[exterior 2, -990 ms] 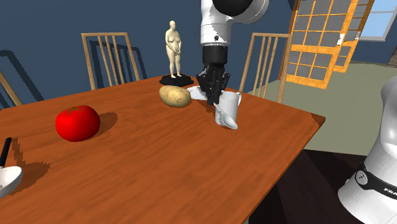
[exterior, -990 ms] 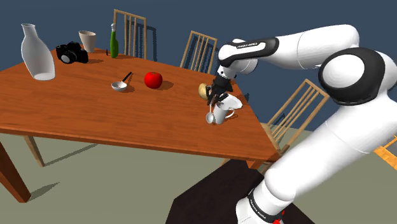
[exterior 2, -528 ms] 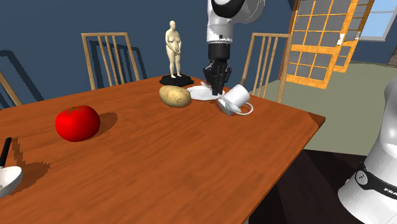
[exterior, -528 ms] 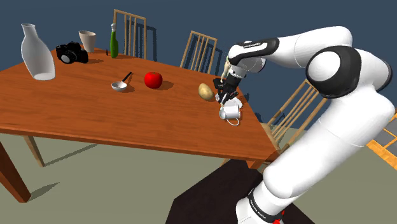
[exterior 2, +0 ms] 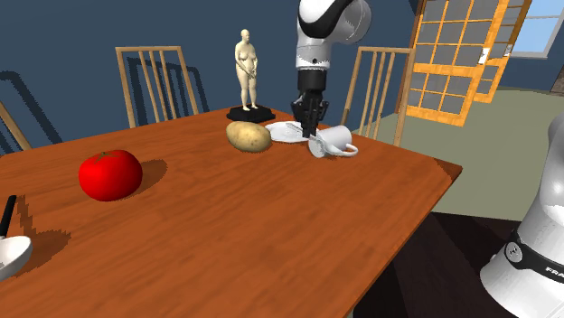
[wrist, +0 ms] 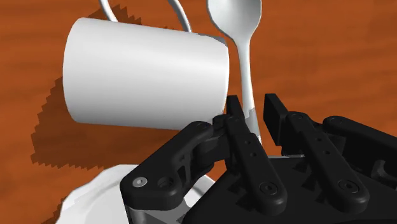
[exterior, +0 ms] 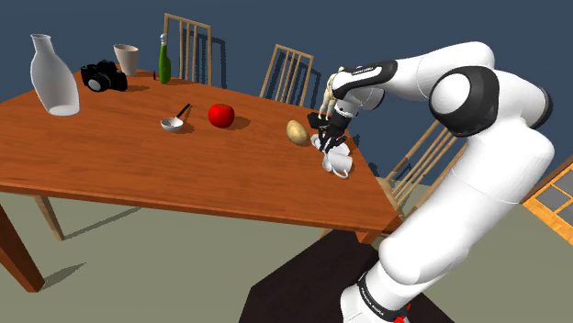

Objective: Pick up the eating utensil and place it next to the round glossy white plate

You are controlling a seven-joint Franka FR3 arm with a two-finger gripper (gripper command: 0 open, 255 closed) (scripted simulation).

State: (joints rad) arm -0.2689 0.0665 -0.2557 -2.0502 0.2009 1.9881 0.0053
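Claw [wrist: 253, 111] pinched almost shut on thin handle of spoon [wrist: 235, 19]. Spoon's round end sticks out ahead of claw, over surface [wrist: 331, 57]. Tipped mug [wrist: 146, 76] right beside it. Plate [wrist: 95, 197] close beside claw. Spoon looks light, stiff, smooth, may slip or twist; hold mid-handle firmly.

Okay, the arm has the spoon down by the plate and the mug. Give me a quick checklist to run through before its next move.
1. Spoon gripped: ok, its handle is clasped between the fingers of the hand.
2. Mug upright: not ok, it lies on its side on the table, close beside the spoon.
3. Spoon near the plate: ok, the plate's rim lies right by the hand.
4. Spoon's bowl resting on the table: cannot tell.
5. Potato out of the way: ok, it sits apart from the hand, on the plate's far side.
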